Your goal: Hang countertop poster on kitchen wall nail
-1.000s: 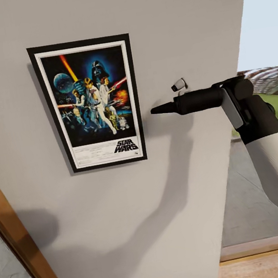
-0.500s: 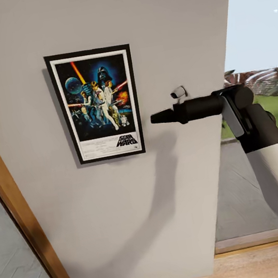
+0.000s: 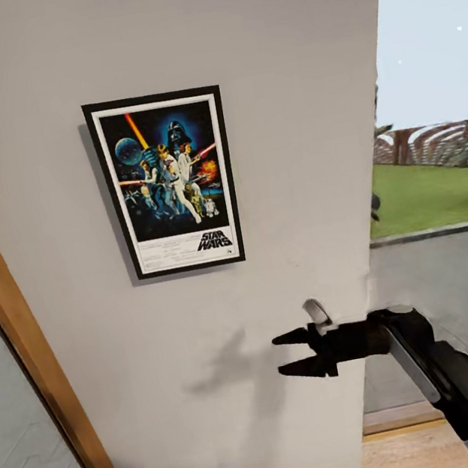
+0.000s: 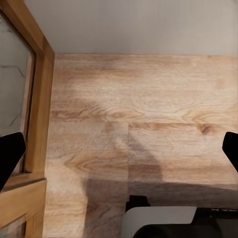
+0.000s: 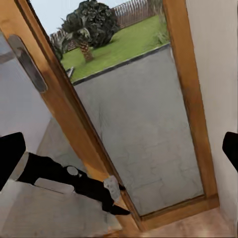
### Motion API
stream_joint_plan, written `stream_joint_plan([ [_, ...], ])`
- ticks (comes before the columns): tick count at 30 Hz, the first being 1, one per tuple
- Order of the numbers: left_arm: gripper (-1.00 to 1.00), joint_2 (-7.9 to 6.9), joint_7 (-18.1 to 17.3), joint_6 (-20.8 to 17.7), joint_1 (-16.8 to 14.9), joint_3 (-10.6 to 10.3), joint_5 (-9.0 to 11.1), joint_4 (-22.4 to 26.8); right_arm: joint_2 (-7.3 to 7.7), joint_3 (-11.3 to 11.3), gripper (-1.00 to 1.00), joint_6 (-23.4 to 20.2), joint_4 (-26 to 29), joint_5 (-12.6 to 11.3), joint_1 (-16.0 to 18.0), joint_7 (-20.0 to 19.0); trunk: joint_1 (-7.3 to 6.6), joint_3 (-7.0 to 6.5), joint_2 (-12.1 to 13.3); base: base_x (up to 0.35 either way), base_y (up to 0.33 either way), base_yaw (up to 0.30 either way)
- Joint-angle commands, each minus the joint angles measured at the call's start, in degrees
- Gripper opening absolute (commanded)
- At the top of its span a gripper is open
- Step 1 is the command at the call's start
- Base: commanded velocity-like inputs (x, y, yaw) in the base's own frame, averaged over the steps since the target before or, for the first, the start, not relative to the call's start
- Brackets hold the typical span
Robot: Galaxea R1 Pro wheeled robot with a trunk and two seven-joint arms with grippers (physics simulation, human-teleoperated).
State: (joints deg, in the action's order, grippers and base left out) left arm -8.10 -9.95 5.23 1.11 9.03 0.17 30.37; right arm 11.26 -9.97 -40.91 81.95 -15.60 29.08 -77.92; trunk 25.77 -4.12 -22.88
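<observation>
One poster sits flat and upright on the pale wall, above and off to one side of the right gripper, well apart from it and touching nothing but the wall. Right jaws are spread with nothing between them; the two dark fingers point toward the wall below the poster, casting a shadow there. Left gripper in its wrist view: both finger tips sit at the frame edges, wide apart, empty, aimed down at the wood floor beside a wooden door frame. Right wrist view looks across a glass door toward grass outside. The nail itself is not visible; presumably it is behind the poster. My read: the hanging step looks done and the arm is clear of the poster. Next move, if any: confirm it hangs without slipping, keep both arms away from its frame, and park.
</observation>
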Motion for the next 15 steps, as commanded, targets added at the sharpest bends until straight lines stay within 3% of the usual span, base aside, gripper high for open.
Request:
stream_joint_plan([
  [1, 1.0, 0.03, -0.43, 0.04, 0.03, 0.31, 0.03, 0.04, 0.07, 0.03, 1.0, 0.77, -0.2, -0.4, -1.47, 0.09, 0.02, -0.11, -0.04, 0.0, 0.0, 0.0],
  [2, 1.0, 0.03, -0.43, 0.04, 0.03, 0.32, 0.06, 0.04, 0.09, 0.19, 1.0, 2.13, -0.5, -0.38, -3.49, 0.12, 0.02, -0.2, -0.04, 0.0, 0.0, 0.0],
  [3, 1.0, -0.32, -0.42, 0.04, 0.03, 0.36, 0.16, 0.04, 1.03, 2.78, 1.0, 15.05, -8.17, -0.31, -16.78, 0.22, 0.02, -0.3, -0.04, 0.0, 0.0, 0.0],
  [6, 1.0, -0.46, -0.42, 0.04, 0.03, 0.37, 0.17, 0.04, 2.08, 3.39, 1.0, 19.87, -13.47, -0.31, -20.13, 0.23, 0.02, -0.58, -0.04, 0.0, 0.0, 0.0],
  [7, 1.0, -0.55, -0.42, 0.04, 0.03, 0.37, 0.18, 0.04, 3.99, 5.22, 1.0, 31.35, -31.3, -0.3, -23.64, 0.39, 0.02, -0.63, -0.04, 0.0, 0.0, 0.0],
  [9, 1.0, -0.55, -0.42, 0.03, 0.03, 0.37, 0.18, 0.04, 4.2, 5.63, 1.0, 34.33, -37.27, -0.3, -23.95, 0.51, 0.02, -0.69, -0.04, 0.0, 0.0, 0.0],
  [11, 1.0, -0.57, -0.39, -0.02, 0.03, 0.37, 0.18, 0.02, 4.44, 6.1, 1.0, 41.11, -49.09, -0.3, -24.36, 0.74, 0.02, -0.72, -0.04, 0.0, 0.0, 0.0],
  [12, 1.0, -0.55, -0.35, -0.04, 0.03, 0.37, 0.18, -0.02, 4.55, 6.21, 1.0, 43.93, -56.44, -0.3, -24.5, 4.41, 0.02, -0.73, -0.04, 0.0, 0.0, 0.0],
  [14, 1.0, -0.52, -0.34, -0.04, 0.03, 0.32, 0.18, -0.04, 4.54, 6.21, 1.0, 45.1, -61.84, -0.3, -24.55, 11.29, 0.02, -0.73, -0.04, 0.0, 0.0, 0.0],
  [15, 1.0, -0.52, -0.34, -0.01, 0.03, 0.27, 0.15, -0.04, 4.45, 6.2, 1.0, 45.5, -64.47, -0.3, -24.57, 16.88, 0.02, -0.73, -0.04, 0.0, 0.0, 0.0],
])
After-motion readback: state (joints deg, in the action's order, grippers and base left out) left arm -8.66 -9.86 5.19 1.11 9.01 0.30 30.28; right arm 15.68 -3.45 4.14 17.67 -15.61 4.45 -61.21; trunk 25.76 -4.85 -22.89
